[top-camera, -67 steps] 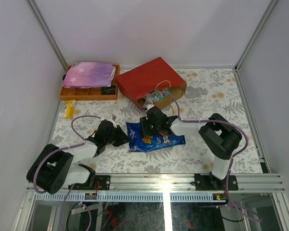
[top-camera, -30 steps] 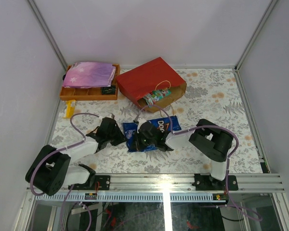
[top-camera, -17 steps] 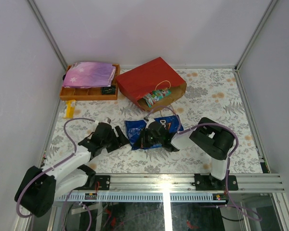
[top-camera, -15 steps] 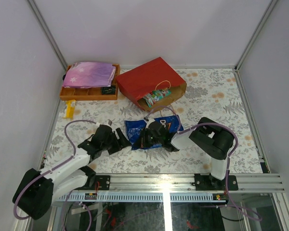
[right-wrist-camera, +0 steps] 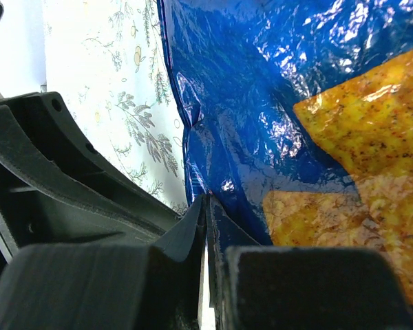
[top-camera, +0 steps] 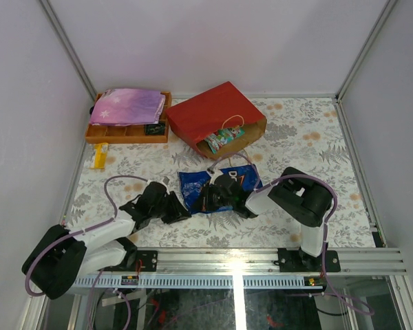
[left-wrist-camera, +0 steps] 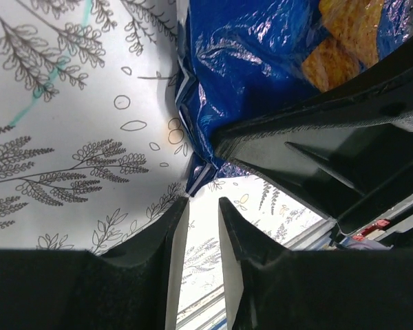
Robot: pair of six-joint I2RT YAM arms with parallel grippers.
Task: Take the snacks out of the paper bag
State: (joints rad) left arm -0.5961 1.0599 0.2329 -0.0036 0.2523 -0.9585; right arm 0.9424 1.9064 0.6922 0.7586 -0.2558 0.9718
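Observation:
The blue Doritos bag lies flat on the table in front of the red paper bag. The paper bag lies on its side with its mouth facing front right. Small green and pink packets show in that mouth. My right gripper lies low over the Doritos bag, shut on its near left edge. My left gripper is just left of it. Its fingers stand a narrow gap apart with nothing between them. The bag's corner is right ahead of the tips.
An orange compartment tray holds a pink-purple starry pouch at the back left. A small yellow object lies in front of it. White walls close the sides and back. The metal rail runs along the near edge.
My right gripper shifted nearer, to the Doritos bag's near left edge. My left gripper came slightly nearer, up to the bag's corner.

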